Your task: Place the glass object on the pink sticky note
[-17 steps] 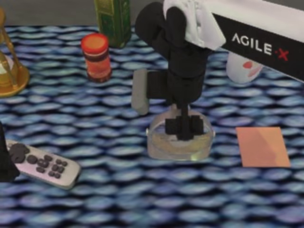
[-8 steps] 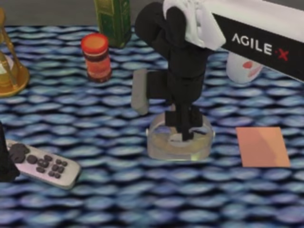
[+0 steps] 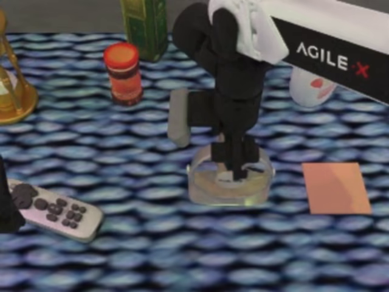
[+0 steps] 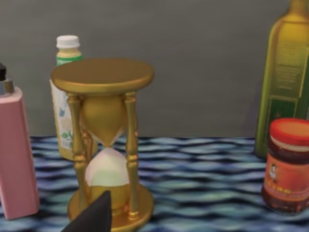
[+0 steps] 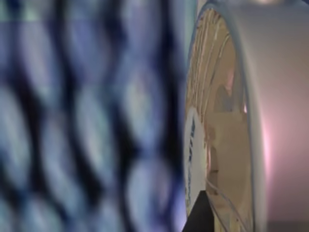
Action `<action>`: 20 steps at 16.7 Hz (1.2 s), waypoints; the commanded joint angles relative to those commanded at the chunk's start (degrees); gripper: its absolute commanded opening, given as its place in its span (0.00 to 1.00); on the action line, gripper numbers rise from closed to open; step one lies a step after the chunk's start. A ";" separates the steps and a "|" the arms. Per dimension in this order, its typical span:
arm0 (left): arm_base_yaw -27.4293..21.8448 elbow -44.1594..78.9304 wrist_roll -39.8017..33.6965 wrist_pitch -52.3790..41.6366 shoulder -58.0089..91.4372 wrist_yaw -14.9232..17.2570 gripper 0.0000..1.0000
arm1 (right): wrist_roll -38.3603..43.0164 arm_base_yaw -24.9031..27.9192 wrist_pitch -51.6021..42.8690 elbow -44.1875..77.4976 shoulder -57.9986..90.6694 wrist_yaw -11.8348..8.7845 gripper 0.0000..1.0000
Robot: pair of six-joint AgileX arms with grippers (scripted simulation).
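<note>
The glass bottle (image 3: 206,185), squat and clear with a pale yellowish inside, stands on the blue woven cloth at the table's middle. My right gripper (image 3: 234,167) comes straight down on it, fingers shut on the arched band at its top. In the right wrist view the bottle (image 5: 227,121) fills the side of the picture, its whitish label close to one dark fingertip (image 5: 200,220). The pink sticky note (image 3: 336,187) lies flat to the right of the bottle, apart from it. My left gripper (image 3: 5,210) stays parked at the left edge, open.
A gold hourglass (image 3: 12,91) stands far left, a red-lidded jar (image 3: 123,73) and a green bottle (image 3: 144,24) at the back. A grey remote (image 3: 55,210) lies front left. A white object (image 3: 310,88) sits behind the note.
The right gripper's fingers have drawn together on the bottle's top band. The bottle stays where it stood, and the left arm has not moved.
</note>
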 joint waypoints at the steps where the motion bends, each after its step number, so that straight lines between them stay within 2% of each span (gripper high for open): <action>1: 0.00 0.00 0.00 0.00 0.00 0.00 1.00 | -0.14 0.16 -0.79 0.80 0.15 0.00 0.00; 7: 0.00 0.00 0.00 0.00 0.00 0.00 1.00 | -0.01 0.37 -11.09 12.33 1.18 0.01 0.00; 14: 0.00 0.00 0.00 0.00 0.00 0.00 1.00 | -0.77 -0.52 -11.66 12.27 0.30 0.00 0.00; 17: 0.00 0.00 0.00 0.00 0.00 0.00 1.00 | -5.48 -4.65 -10.34 6.71 -4.10 -0.02 0.00; 20: 0.00 0.00 0.00 0.00 0.00 0.00 1.00 | -12.43 -11.03 -8.25 -2.47 -10.80 -0.08 0.00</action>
